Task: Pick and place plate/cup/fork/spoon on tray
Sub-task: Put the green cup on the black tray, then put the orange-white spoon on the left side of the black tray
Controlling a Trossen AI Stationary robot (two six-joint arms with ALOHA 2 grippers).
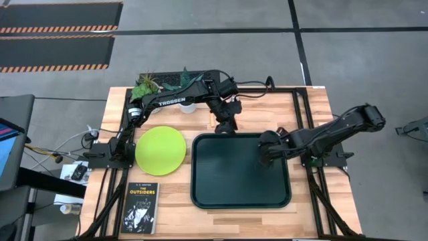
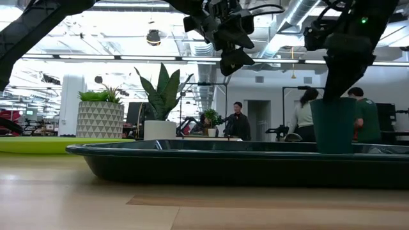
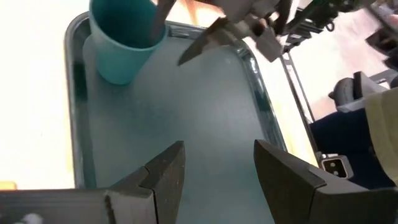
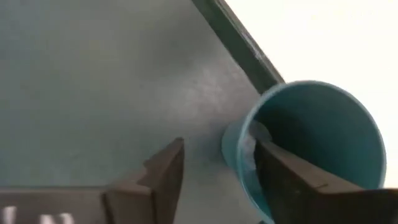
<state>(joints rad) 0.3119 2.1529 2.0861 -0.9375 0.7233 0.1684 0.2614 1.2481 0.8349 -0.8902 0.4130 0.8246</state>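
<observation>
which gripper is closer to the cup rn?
Right. The right gripper is at the cup, one finger inside its rim and one outside, on the tray. The left gripper hovers open over the tray's far edge, apart from it.

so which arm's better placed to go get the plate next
Left, probably. The plate lies left of the tray, nearer the left gripper, whose fingers are open and empty. The right gripper is busy at the cup.

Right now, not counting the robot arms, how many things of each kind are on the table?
Round lime-green plate: 1
Small teal cylindrical cup: 1
Large dark green rectangular tray: 1
Black book: 1
Potted plants, patterned pot and white pot: 2
Orange utensils: 2
Total: 8
</observation>
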